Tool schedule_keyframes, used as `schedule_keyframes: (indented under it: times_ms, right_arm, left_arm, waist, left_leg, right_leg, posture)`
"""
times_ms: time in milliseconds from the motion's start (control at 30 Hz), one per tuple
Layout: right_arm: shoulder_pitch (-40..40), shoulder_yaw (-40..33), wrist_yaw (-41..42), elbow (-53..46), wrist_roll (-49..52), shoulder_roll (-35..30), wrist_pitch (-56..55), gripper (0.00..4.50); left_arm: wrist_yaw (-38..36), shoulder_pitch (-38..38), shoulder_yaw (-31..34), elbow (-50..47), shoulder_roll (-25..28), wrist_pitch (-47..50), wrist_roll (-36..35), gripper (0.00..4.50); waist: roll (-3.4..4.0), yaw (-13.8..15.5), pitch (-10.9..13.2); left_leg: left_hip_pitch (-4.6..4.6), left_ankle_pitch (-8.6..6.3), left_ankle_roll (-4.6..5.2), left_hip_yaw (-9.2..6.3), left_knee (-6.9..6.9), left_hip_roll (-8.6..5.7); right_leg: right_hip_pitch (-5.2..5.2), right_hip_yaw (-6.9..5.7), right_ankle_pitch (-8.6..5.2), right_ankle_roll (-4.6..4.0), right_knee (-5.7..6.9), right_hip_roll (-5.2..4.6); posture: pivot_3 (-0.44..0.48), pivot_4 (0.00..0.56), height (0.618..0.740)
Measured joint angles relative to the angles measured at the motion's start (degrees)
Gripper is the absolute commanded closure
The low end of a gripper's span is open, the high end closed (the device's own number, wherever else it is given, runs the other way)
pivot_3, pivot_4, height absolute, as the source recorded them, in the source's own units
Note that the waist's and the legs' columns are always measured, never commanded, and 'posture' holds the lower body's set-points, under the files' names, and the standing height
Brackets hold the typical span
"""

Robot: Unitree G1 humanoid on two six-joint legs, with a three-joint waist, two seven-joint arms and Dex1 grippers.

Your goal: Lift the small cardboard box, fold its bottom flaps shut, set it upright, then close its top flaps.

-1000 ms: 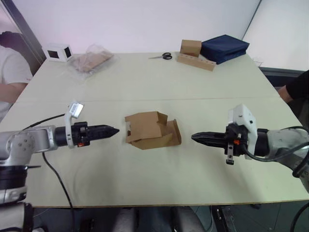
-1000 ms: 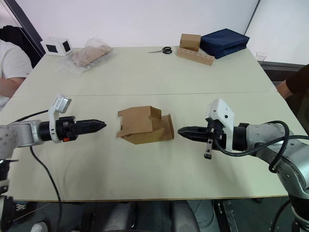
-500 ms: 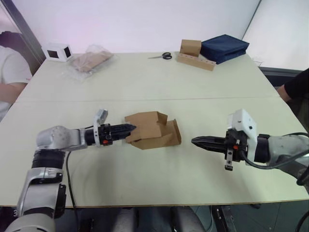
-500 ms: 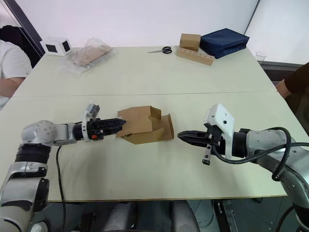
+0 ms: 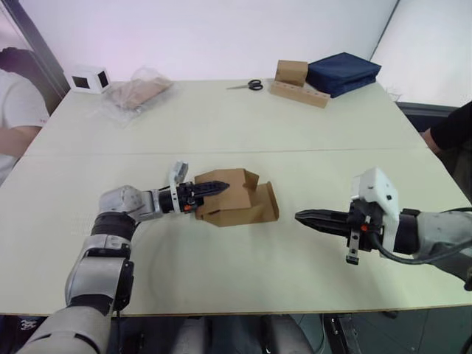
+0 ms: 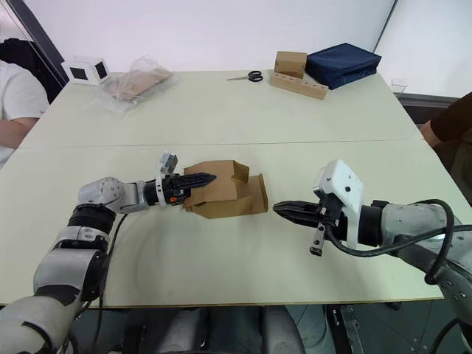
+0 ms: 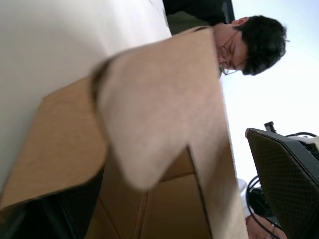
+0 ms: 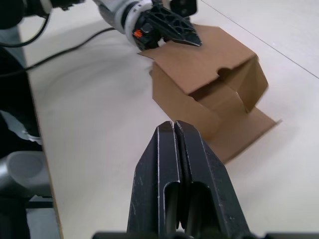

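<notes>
Right gripper: my right gripper hangs well above the table on the near right, its two black fingers pressed flat together with nothing between them, tips pointing at the box but apart from it.
Left gripper: my left gripper reaches in from the left and lies against the top of the small cardboard box; from the right wrist view its fingers sit at the edge of the upper flap. They are wide apart and do not pinch that flap.
Box: it lies on its side near the middle of the near table half, flaps loose, one flap spread flat on the table toward my right.
Far left: a white cube with dark windows and a clear plastic bag.
Far right: scissors, a brown box on a cardboard strip, a dark blue bag.
Edges: a person's arm at left.
</notes>
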Motion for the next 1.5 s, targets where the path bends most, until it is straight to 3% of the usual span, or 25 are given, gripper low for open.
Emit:
schedule_keyframes:
  times_ms: [133, 233, 467, 567, 767, 1100, 1300, 1500]
  right_arm:
    - [0.0, 0.0, -0.9, -0.3, 0.8, -0.3, 0.2, 4.5]
    - [0.1, 0.0, -1.2, -0.7, 1.4, -0.7, 0.2, 4.5]
    - [0.1, 0.0, -1.7, -0.7, 1.5, -0.8, 0.2, 4.5]
    - [-0.1, 0.2, -1.7, -0.7, 1.5, -0.8, 0.2, 4.5]
    - [-1.4, 1.6, -1.7, -0.7, 1.3, -0.7, 0.2, 4.5]
    - [-7.5, 3.8, -3.2, 4.1, -0.1, 2.7, -2.3, 4.5]
    - [-12.8, 4.6, -7.3, 9.7, 0.1, 8.5, -2.6, 4.5]
    - [-18.2, 7.9, -11.7, 12.7, -1.6, 14.8, -3.3, 4.5]
  left_arm:
    - [-1.0, -0.3, 0.1, 0.4, -1.0, -0.7, 1.2, 0.05]
    - [-1.2, -0.4, 0.3, 0.5, -1.1, -0.7, 1.9, 0.72]
    - [-1.2, -0.6, 2.5, 1.0, -1.7, -0.6, 2.1, 3.49]
    - [-1.2, -0.6, 3.0, 0.4, -1.6, -0.3, 2.1, 4.46]
    - [-0.8, 1.1, 3.9, -5.6, -1.0, 0.9, 1.7, 4.46]
    - [-4.0, 11.1, 4.5, -39.6, 4.7, -7.6, -1.0, 4.46]
    - [-6.3, 15.3, 2.8, -45.9, 8.2, -16.8, 0.8, 4.46]
    - [-7.7, 16.3, 2.3, -47.9, 10.2, -19.6, 0.7, 4.46]
  waist:
    - [-0.01, 0.2, 0.0]
    - [0.0, 0.2, 0.0]
    - [-0.01, 0.1, 0.0]
    - [-0.01, 0.1, 0.0]
    - [-0.01, 0.0, 0.0]
    - [0.0, 0.1, 0.0]
    - [0.01, 0.1, 0.0]
    - [-0.01, -0.1, 0.0]
  left_leg:
    - [-0.02, 0.0, 0.0, -0.01, 0.03, -0.01]
    - [-0.03, 0.0, 0.0, -0.02, 0.04, -0.01]
    - [-0.03, 0.0, -0.01, -0.04, 0.03, -0.01]
    - [-0.03, 0.01, -0.01, -0.04, 0.04, -0.01]
    - [-0.07, 0.02, -0.03, -0.06, 0.03, 0.0]
    - [-0.13, 0.14, -0.24, -0.08, 0.02, 0.02]
    - [-0.17, 0.1, -0.18, -0.09, 0.01, 0.02]
    - [-0.21, 0.1, -0.17, -0.1, 0.02, 0.02]
  right_leg:
    - [0.01, -0.01, 0.0, 0.0, 0.01, -0.01]
    - [0.01, -0.01, 0.0, 0.0, 0.0, -0.02]
    - [0.0, -0.03, 0.0, 0.0, 0.01, -0.01]
    - [0.01, -0.03, 0.0, 0.0, 0.01, -0.01]
    - [-0.04, -0.03, 0.0, 0.0, 0.01, -0.01]
    - [-0.08, -0.05, 0.01, 0.0, 0.02, -0.03]
    - [-0.11, -0.05, 0.01, 0.0, 0.0, -0.03]
    - [-0.16, -0.07, 0.01, -0.01, 0.03, -0.01]
  posture:
    - [0.0, 0.15, 0.74]
    - [0.0, 0.15, 0.74]
    - [0.0, 0.15, 0.74]
    - [0.0, 0.15, 0.74]
    - [0.0, 0.15, 0.74]
    - [0.0, 0.15, 0.74]
    - [0.0, 0.15, 0.74]
    - [0.0, 0.15, 0.74]
